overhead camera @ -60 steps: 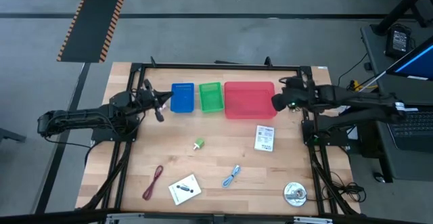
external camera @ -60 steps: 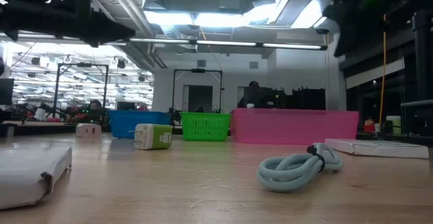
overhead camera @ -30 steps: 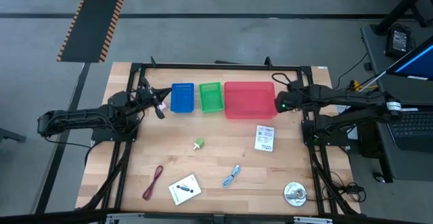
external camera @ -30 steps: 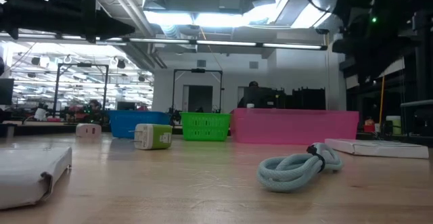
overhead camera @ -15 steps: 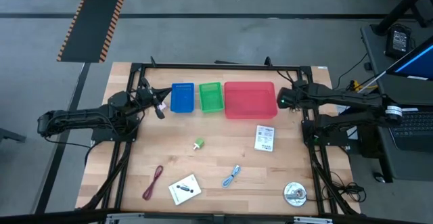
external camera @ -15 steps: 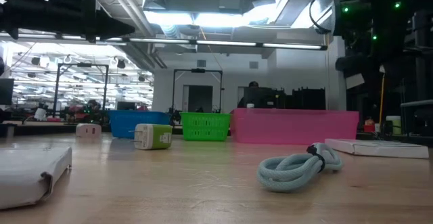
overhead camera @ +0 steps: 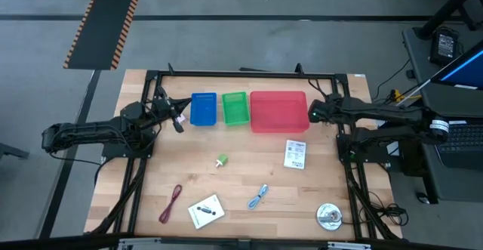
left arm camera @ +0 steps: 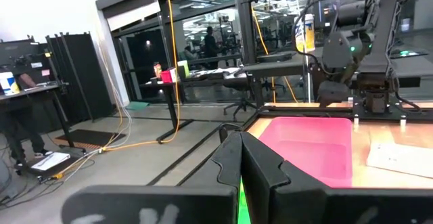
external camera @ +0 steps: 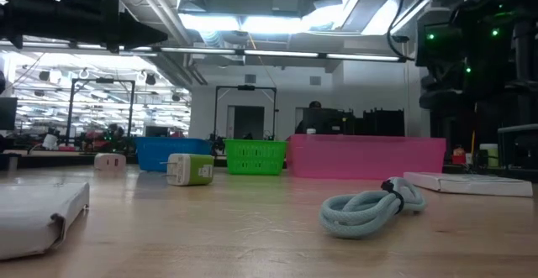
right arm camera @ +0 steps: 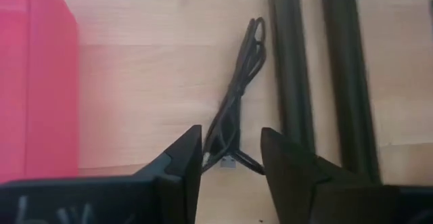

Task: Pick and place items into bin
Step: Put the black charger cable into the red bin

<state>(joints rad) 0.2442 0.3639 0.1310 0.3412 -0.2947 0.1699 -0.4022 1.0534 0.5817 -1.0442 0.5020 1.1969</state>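
Note:
Loose items lie on the wooden table: a green-white piece (overhead camera: 221, 161), a white printed packet (overhead camera: 296, 154), a maroon cable loop (overhead camera: 171, 203), a white card (overhead camera: 205, 211) and a light-blue cable loop (overhead camera: 259, 196). Blue (overhead camera: 203, 108), green (overhead camera: 235, 108) and pink (overhead camera: 278, 110) bins stand in a row at the far side. My right gripper (overhead camera: 310, 112) hovers open beside the pink bin's right wall. A thin black cable (right arm camera: 240, 95) lies on the table below it. My left gripper (overhead camera: 178, 123) waits shut, left of the blue bin, holding nothing.
A round silver object (overhead camera: 328, 217) sits near the front right corner. Black frame rails (right arm camera: 291, 61) run along the table's edge, right beside the black cable. The pink bin's wall (right arm camera: 37, 82) stands close on the right gripper's other side.
My right gripper has moved a little toward the table's right edge, off the pink bin's right rim, and has come lower. My left arm has kept still.

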